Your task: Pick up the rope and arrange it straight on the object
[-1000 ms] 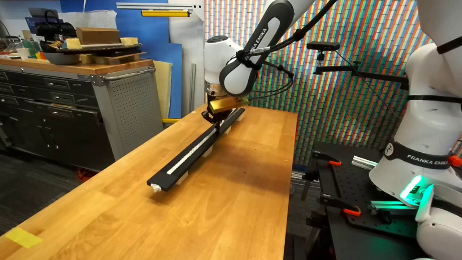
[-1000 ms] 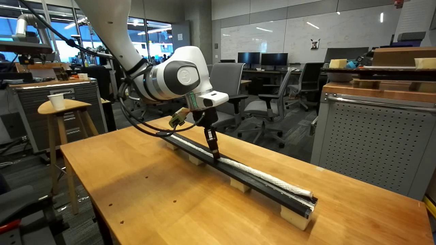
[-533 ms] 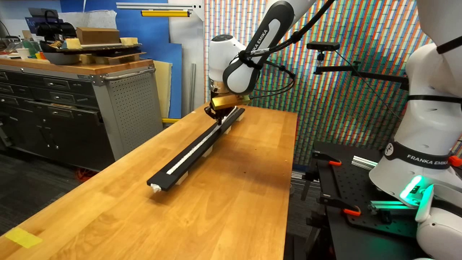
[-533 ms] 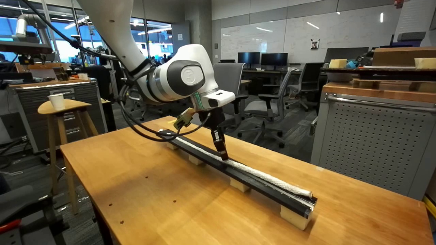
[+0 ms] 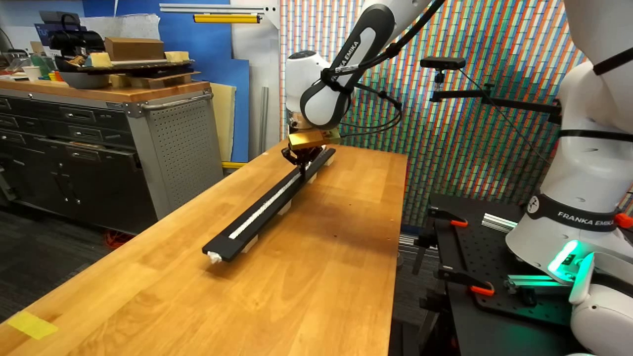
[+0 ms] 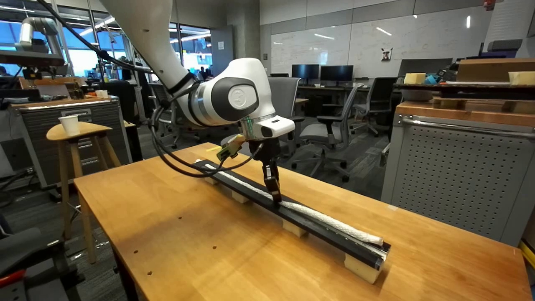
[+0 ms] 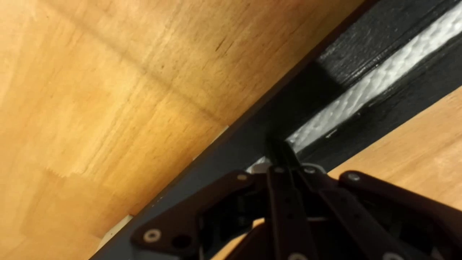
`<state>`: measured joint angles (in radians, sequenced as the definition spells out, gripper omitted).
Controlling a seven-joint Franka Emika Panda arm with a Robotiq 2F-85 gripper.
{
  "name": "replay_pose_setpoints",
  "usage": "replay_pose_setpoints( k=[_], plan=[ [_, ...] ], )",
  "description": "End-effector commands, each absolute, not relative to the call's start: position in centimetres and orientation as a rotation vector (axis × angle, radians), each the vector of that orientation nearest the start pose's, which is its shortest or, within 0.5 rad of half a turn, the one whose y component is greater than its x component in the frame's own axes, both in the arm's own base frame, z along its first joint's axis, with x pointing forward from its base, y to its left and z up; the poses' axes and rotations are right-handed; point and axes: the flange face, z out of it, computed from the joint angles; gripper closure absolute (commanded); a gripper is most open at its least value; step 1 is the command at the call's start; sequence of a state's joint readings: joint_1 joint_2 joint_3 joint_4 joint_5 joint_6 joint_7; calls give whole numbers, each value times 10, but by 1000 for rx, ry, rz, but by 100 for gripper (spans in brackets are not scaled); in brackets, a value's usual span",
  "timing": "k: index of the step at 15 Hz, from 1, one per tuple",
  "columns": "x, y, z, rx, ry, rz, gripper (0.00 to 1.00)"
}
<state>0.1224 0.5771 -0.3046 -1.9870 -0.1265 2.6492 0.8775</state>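
The rope (image 6: 334,223), a white cord, runs lengthwise along the top of the object, a long black bar (image 5: 217,245). In an exterior view, its stretch left of the fingers lies low in the bar's groove. To their right it rides higher, up to its near-right end. My gripper (image 6: 277,202) points down partway along the bar, fingers together, its tips at the rope. The wrist view has the gripper (image 7: 276,142) over the rope (image 7: 361,94), hiding a short piece of it; nothing appears gripped. Exact contact at the tips is too dark to tell.
Pale blocks (image 6: 294,228) hold the bar above the wooden tabletop (image 5: 321,277). A white tuft (image 5: 213,257) sticks out at one bar end. Cables (image 6: 184,171) loop beside the wrist. A tool cabinet (image 6: 455,167) stands beyond the table.
The shut gripper has moved along the bar towards the rope's near-right end in an exterior view, lifting slightly midway, then coming down again. The bar has shifted very slightly.
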Motion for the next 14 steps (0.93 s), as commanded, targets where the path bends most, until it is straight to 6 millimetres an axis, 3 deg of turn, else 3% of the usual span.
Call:
replay_pose_setpoints(
  k=[1,8,14],
  plan=[
    [621,-117,166,-2978,1463,-214,100],
    [616,-109,195,-2972,1497,-349,100],
    [609,-124,196,-2946,1565,-427,100]
  ],
)
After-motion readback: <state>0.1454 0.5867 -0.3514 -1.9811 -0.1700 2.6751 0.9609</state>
